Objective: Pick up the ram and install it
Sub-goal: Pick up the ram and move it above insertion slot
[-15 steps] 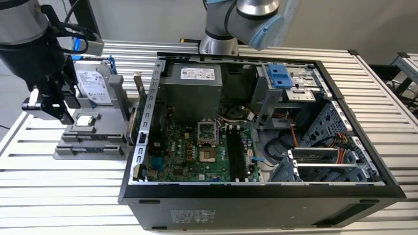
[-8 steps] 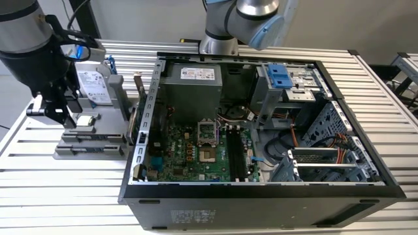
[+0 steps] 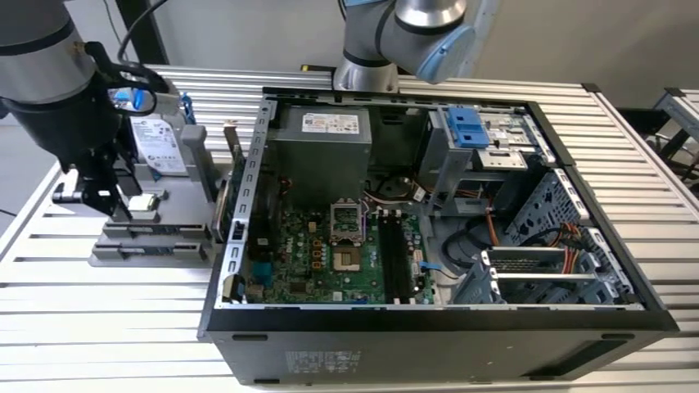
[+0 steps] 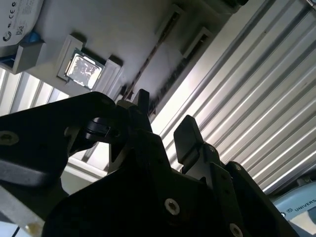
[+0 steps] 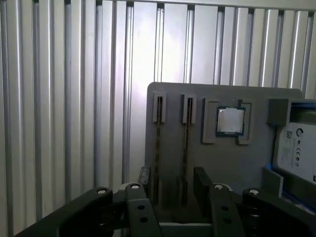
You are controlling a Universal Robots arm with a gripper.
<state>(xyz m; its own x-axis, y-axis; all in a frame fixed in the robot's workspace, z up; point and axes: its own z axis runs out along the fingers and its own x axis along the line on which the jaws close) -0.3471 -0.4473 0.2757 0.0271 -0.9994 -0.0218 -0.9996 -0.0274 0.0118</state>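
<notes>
Gripper spread over upright ram

You look down on the open computer case from above its near side, with the gray holder at the exterior view's left. Both wrist views look closely past the gripper at this holder and its processor chip.
</notes>
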